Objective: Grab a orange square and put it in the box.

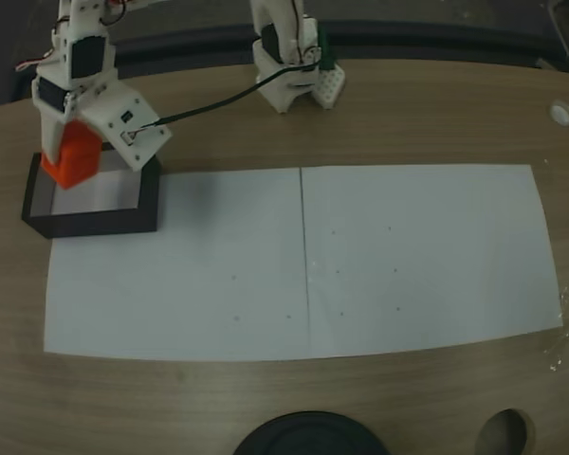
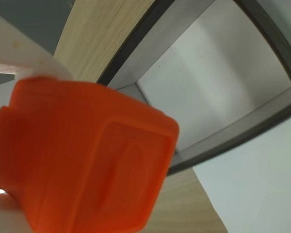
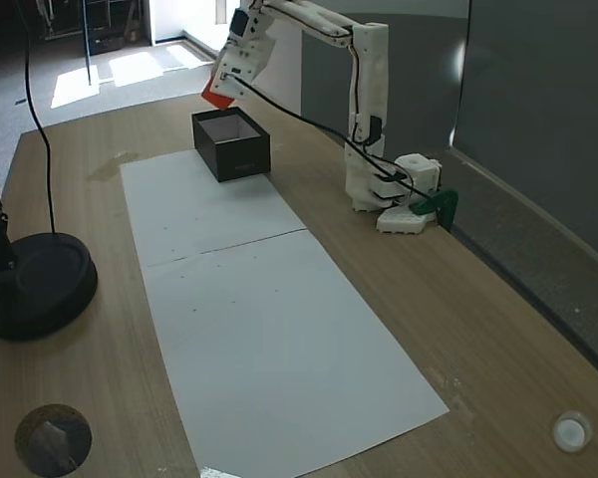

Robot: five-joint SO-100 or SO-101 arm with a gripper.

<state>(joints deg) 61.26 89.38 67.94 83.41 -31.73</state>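
Gripper [image 1: 71, 152] pinching the orange square [image 1: 72, 159], held above the box [image 1: 95, 223] near its far rim (white paper [image 1: 408, 256] beside lying bare).

Two fixed views, one high overhead, one oblique from 3 o'clock, sharing box [image 1: 93, 204] [image 3: 231, 144]; wrist view close above it.

We see a bright orange square [image 1: 72, 161], a box [image 1: 95, 223] black outside and pale whitish inside, a white arm [image 3: 364, 90], white paper [image 1: 408, 256], and a tan wood-grain table [image 1: 266, 398].
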